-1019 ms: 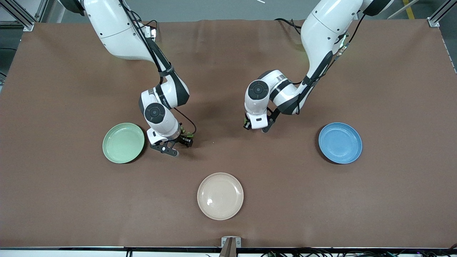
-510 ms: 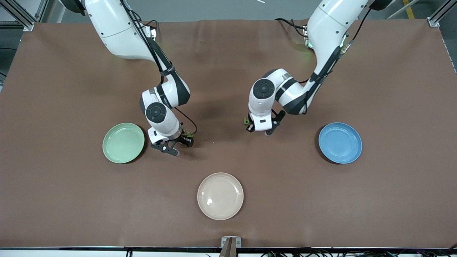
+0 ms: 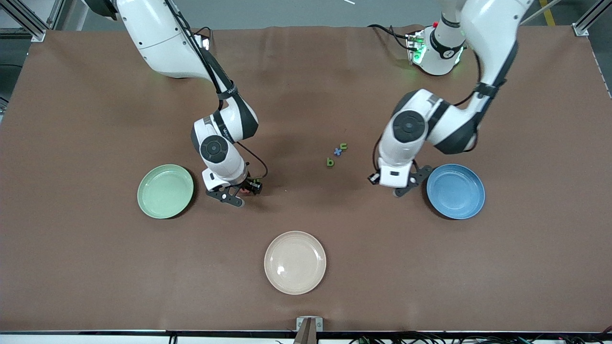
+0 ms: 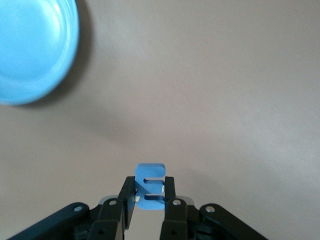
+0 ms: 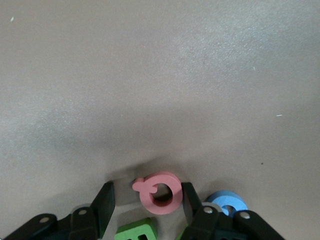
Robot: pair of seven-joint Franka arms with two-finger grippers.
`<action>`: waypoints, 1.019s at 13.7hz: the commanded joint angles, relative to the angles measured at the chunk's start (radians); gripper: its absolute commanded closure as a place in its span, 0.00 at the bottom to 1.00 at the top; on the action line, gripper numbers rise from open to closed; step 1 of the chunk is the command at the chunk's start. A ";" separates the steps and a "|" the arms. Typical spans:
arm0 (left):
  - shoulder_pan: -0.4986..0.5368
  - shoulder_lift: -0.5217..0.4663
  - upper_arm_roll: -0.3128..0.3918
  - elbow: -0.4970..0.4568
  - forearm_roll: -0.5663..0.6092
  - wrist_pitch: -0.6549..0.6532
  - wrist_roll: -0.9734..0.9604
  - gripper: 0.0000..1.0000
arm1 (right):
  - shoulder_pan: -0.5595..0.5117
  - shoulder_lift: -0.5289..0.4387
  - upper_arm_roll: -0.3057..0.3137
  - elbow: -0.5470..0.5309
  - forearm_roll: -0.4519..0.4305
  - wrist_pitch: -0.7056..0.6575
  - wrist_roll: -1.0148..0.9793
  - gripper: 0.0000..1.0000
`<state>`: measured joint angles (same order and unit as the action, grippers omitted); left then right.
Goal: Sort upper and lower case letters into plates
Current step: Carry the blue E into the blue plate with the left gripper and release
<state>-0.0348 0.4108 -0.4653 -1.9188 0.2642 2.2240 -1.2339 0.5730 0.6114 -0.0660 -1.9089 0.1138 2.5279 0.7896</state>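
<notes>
- The left gripper (image 4: 148, 200), jaws clamped on the blue m (image 4: 150, 186), hung just beside the blue plate (image 3: 455, 191); it needed to move over and release.
- The right gripper (image 5: 148, 200), jaws part-open around the pink Q (image 5: 160, 192), sat near the green plate (image 3: 165, 191), mid-table; closing seemed due.

Left gripper (image 3: 388, 184) swung off the mid-table letters toward the blue plate (image 3: 455, 191), carrying the blue m (image 4: 150, 187). That uncovered green b (image 3: 330, 162), blue x (image 3: 338, 151), green n (image 3: 343, 145). Right gripper (image 3: 237, 192) barely shifted.
</notes>
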 commanded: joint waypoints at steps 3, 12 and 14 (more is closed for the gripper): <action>0.347 -0.092 -0.180 -0.155 0.007 -0.001 0.284 0.85 | 0.001 0.008 -0.009 -0.001 -0.006 -0.014 -0.024 0.45; 0.598 -0.037 -0.213 -0.212 0.108 0.045 0.514 0.85 | -0.025 -0.036 -0.040 0.042 -0.008 -0.130 -0.091 0.99; 0.625 -0.004 -0.211 -0.209 0.137 0.057 0.514 0.85 | -0.027 -0.050 -0.058 0.062 -0.006 -0.207 -0.135 0.99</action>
<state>0.5607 0.3820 -0.6631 -2.1222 0.3622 2.2588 -0.7272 0.5617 0.5987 -0.1180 -1.8530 0.1126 2.3901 0.6973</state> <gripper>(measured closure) 0.727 0.987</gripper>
